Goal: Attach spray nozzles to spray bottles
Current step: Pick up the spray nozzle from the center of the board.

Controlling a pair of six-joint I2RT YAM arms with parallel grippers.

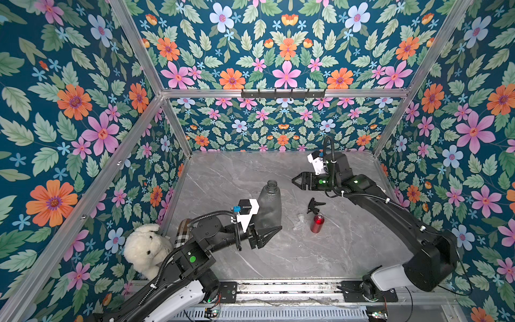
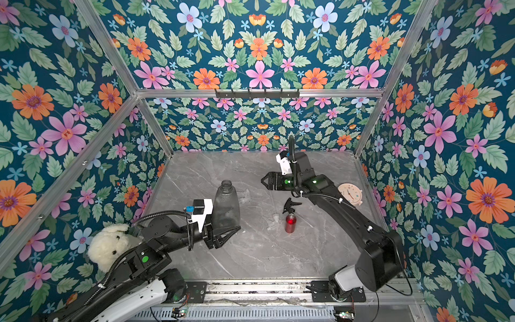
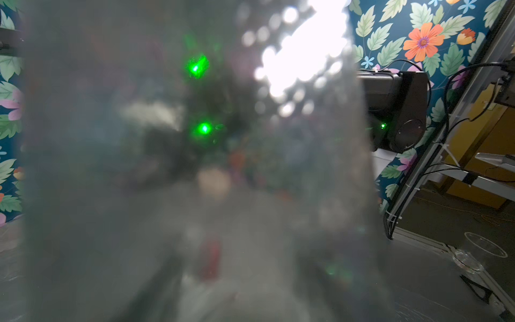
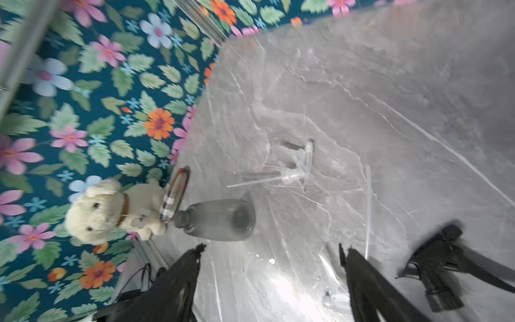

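The grey marble tabletop (image 1: 292,259) carries everything. The left gripper (image 1: 270,232) is closed around the lower body of the translucent smoky-grey, pear-shaped plastic bottle (image 1: 269,205). It holds the bottle upright near the table's middle, open neck up, apparently lifted clear of the surface. The right gripper (image 4: 270,248) hangs beyond it, jaws spread wide and empty.

Near the grey bottle, the slim metallic red cylinder bottle (image 1: 317,223) stands uncapped. The small black plastic trigger nozzle (image 1: 315,205) lies just beyond it. One whitish-clear plastic trigger nozzle (image 1: 299,220) lies just beside the red bottle, on the grey bottle's side. A second whitish-clear nozzle (image 4: 296,167) lies on its side beyond the grey bottle, its thin dip tube stretched along the marble.

The step in hand looks like fetching a clear nozzle for the held bottle. The right jaws should close on the nozzle's stiff head or collar, never the dip tube, and lift so that the tube hangs down. The tube tip goes into the neck first, and the collar should sit squarely before any turning. The left grip should be firm without crushing the soft wall, or the neck will tilt.
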